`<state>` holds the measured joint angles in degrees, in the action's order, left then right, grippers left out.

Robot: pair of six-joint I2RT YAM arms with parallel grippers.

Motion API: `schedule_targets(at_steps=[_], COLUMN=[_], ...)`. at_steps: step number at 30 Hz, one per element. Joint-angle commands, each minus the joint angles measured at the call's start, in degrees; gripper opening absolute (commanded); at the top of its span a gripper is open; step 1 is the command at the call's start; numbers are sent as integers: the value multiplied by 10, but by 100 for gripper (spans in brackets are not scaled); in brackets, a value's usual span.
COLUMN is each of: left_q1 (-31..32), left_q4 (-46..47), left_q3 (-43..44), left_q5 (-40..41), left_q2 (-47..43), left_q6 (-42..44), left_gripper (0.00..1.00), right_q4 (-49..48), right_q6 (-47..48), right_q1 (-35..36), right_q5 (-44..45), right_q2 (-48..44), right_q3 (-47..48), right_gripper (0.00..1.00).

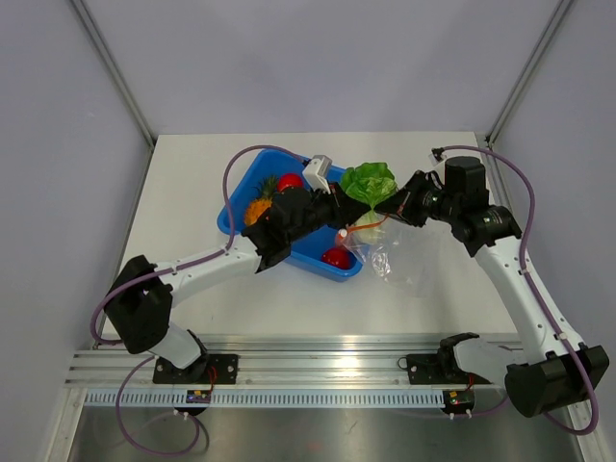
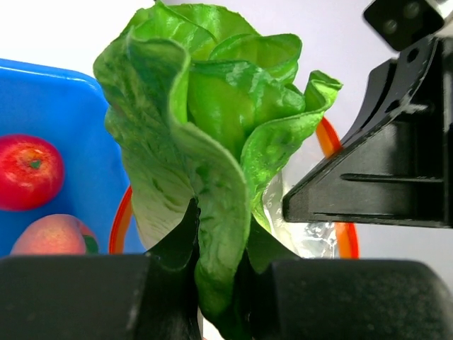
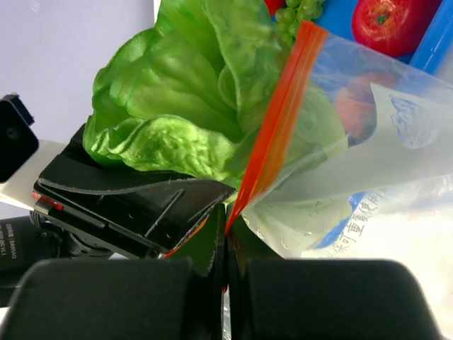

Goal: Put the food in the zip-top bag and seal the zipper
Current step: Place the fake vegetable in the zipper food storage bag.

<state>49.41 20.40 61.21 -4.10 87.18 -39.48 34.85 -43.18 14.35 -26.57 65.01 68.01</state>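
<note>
Pinching the cabbage [image 1: 369, 181] by a leaf, left tool [image 1: 345, 205] holds it at the zip-top bag [image 1: 395, 255] mouth, bag body hanging toward 6 o'clock in the air; right tool [image 3: 226, 273] is clamped on the zipper [image 3: 272, 127], running roughly 9-to-3.

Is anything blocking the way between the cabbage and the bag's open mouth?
Nothing visible does. The left gripper holds the cabbage right at the mouth of the bag; the right gripper grips the zipper.
</note>
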Motion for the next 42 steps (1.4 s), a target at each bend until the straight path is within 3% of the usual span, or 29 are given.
schedule_targets(at_steps=[1,11,17,19,22,23,24,30,36,38,40,42], left_q1=[3,5,21,21,22,24,25,30,30,30,30,31], left_q4=[75,83,-44,-82,-131,-163,-183,-301,-339,-360,-370,-372], left_q3=[-11,-7,53,71,85,97,105,152,145,143,137,128], left_q5=[17,16,-11,-41,-63,-64,-63,-68,-61,-57,-50,-47], left_q2=[-24,-32,-24,-15,-10,-12,-13,-23,-67,-81,-90,-106], left_q6=[-56,-110,-69,-56,-28,-17,-6,70,106,118,129,135], left_gripper=[0,0,2,16,52,73,78,82,82,87,99,99], right_q4=[-72,-120,-132,-134,-131,-131,-131,-158,-195,-202,-217,-230], right_q6=[-34,-56,-59,-60,-52,-51,-49,-54,-69,-72,-79,-88], right_q1=[-2,-2,-2,-2,-3,-2,-2,-3,-4,-4,-4,-4], right_q5=[-10,3,24,29,35,41,44,47,35,35,35,29], right_q2=[-18,-43,-61,-65,-74,-77,-83,-93,-86,-85,-85,-80], right_q3=[-22,-60,-75,-75,-81,-82,-87,-103,-108,-111,-118,-120], right_gripper=[0,0,0,0,0,0,0,0,0,0,0,0])
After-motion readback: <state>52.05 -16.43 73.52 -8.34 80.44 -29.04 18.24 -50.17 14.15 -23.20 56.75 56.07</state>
